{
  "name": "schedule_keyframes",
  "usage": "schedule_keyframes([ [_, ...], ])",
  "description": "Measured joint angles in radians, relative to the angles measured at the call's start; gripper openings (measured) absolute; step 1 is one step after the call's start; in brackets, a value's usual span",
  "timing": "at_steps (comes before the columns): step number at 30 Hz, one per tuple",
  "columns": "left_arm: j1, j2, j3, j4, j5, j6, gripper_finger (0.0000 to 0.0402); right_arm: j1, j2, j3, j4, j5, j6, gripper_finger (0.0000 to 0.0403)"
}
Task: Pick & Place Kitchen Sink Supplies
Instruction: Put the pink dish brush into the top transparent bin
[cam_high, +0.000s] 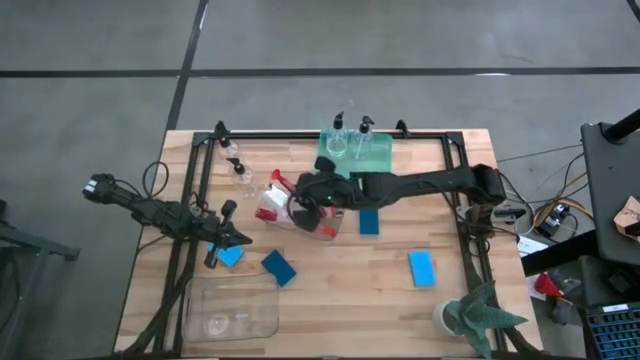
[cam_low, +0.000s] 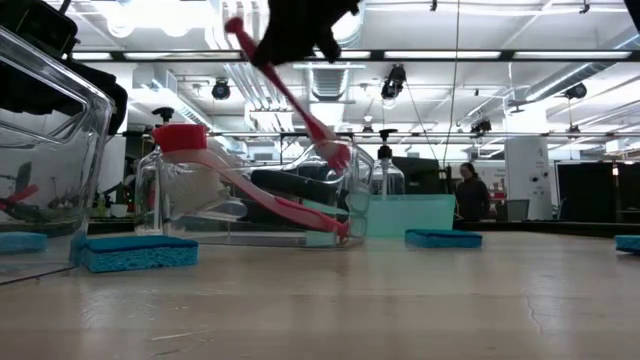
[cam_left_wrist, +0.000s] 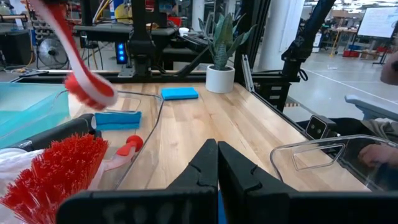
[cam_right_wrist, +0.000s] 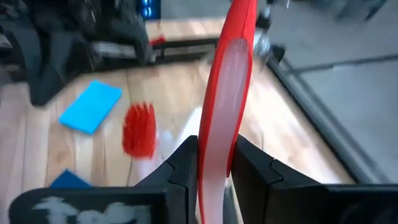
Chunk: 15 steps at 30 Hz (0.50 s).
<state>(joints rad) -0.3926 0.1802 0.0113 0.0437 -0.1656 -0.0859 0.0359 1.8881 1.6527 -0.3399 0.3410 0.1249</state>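
High view, table inventory, places taken from the clear bin (cam_high: 312, 218) at mid-table.

Writing: none readable on any item; pale marks on both wrist housings are too smeared to read.

Right gripper (cam_right_wrist: 214, 163): above the clear bin, fingers clamped on the handle of a red dish brush (cam_right_wrist: 225, 81). In the low view this brush (cam_low: 285, 85) hangs tilted, its lower end down at the bin's rim. The gripper's body is cut off by that picture's top edge.

Left gripper (cam_left_wrist: 217, 163): well to the left of the bin, fingers pressed together, holding nothing. A blue sponge (cam_high: 231, 256) lies just beside its tip.

Second red brush (cam_low: 245, 180): lying inside the bin, bristle head (cam_high: 268, 210) poking out at the bin's left side.

Blue sponges: one (cam_high: 279, 267) in front of the bin and to its left, one (cam_high: 369, 222) just to the bin's right, one (cam_high: 421, 268) farther right and forward.

Pump bottles with black tops: two (cam_high: 338, 140) standing in the green tray (cam_high: 380, 152) behind the bin; two more (cam_high: 236, 160) standing on the wood behind the bin to its left, hard to make out.

Second clear bin (cam_high: 232, 310): near the table's front edge, left of the first; its contents cannot be made out.

Potted plant (cam_high: 478, 312): front right corner.

Person (cam_low: 467, 192): in the room beyond the table, low view, small and dim.
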Motion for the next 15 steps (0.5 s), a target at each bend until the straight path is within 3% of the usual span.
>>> schedule_keyframes([
  [15,0.0,0.0,0.0,0.0,0.0,0.0,0.0003,-0.006,0.0,-0.096,-0.107,-0.119,0.085,0.0071],
])
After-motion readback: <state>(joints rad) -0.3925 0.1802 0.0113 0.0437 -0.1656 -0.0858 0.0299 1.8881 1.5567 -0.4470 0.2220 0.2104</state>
